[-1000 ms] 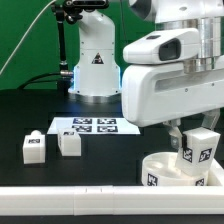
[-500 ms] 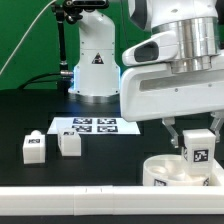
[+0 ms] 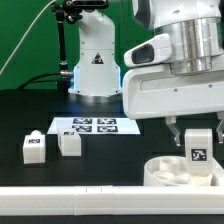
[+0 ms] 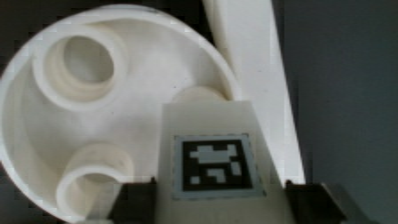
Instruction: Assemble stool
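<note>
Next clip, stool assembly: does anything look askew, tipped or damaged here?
Nothing stands out. The gripper holds the first leg upright over the seat. A second leg and a third leg lie apart on the table near the marker board. No tipped or broken part shows.

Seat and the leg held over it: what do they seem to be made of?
Seat: likely white plastic, smooth, faintly shiny; its rounded moulded recesses show soft highlights. Leg: apparently the same white plastic, uniform and smooth; the black-and-white tag on its face looks printed, perhaps a sticker.
</note>
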`<state>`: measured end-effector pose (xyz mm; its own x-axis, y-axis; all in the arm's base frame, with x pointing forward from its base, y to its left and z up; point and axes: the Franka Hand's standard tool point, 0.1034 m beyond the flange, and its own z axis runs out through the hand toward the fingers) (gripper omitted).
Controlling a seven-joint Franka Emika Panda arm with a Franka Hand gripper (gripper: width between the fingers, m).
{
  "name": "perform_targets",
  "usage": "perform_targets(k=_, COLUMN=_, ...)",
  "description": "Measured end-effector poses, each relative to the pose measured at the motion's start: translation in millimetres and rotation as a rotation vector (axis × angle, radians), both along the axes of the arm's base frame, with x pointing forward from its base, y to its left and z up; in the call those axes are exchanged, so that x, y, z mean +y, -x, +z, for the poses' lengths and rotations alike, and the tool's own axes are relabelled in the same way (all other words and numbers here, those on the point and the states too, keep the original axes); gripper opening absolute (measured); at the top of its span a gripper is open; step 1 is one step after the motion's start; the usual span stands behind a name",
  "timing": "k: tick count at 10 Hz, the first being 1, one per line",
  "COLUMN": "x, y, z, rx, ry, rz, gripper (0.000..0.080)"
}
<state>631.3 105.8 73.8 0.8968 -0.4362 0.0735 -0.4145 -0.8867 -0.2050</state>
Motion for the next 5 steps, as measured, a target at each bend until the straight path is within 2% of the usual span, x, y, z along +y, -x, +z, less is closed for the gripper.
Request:
perform_targets(k=3, x=-0.4, y=0.2, z=-0.1, rx=0.025, ry=-0.031, rz=-0.152, gripper=0.0343)
perform_targets(k=5, x=0.3, y=2.0, z=-0.7, rx=0.060, ry=-0.089, rz=-0.376, gripper=0.0343)
